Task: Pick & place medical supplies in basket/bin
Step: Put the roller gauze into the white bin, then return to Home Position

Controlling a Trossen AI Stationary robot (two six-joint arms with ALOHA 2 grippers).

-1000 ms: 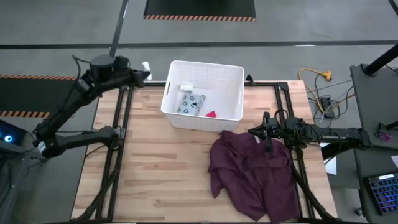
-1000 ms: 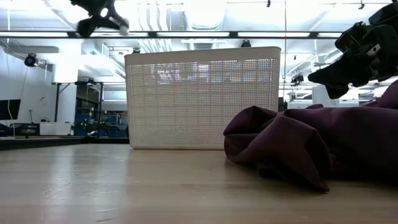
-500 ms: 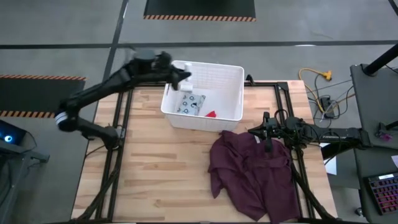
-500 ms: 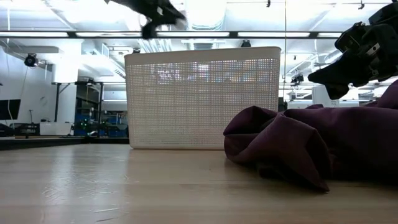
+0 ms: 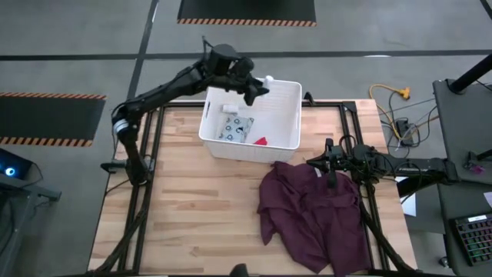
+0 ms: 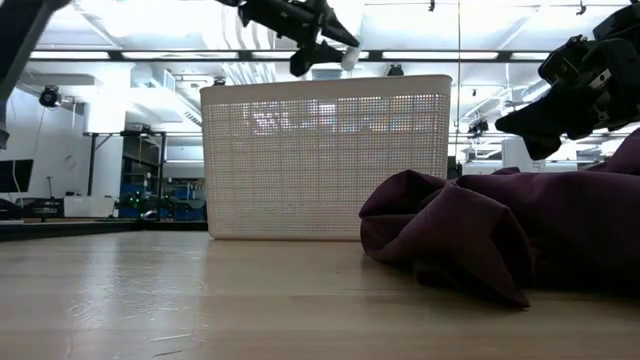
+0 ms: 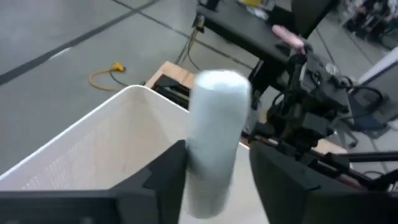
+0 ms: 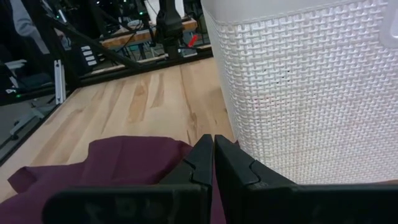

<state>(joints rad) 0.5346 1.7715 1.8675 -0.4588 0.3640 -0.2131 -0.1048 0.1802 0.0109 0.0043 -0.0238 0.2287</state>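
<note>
My left gripper hovers over the far rim of the white slotted basket, shut on a white tube. The low view shows the left gripper and the tube above the basket. A pale teal packet, a tiny white bottle and a pink-red piece lie on the basket floor. My right gripper, shut, hangs over the maroon cloth right of the basket, apart from it in the low view. My left gripper pinches the white tube between its two fingers, on the tube's near part. The tube's free end sticks out past the fingertips. The fingers come from the table's left, slanting slightly down. The tube is lifted clear, above the basket's far rim.
The maroon cloth lies crumpled on the table's right near part, its edge close to the basket's near right corner. Bare wood spreads left of it and before the basket. Cables and a stand are beyond the table's right edge.
My left gripper has swung from beyond the table's far left corner toward the right, staying high, and now is over the basket's far rim, carrying the white tube along. The right arm, cloth and basket contents have kept still.
</note>
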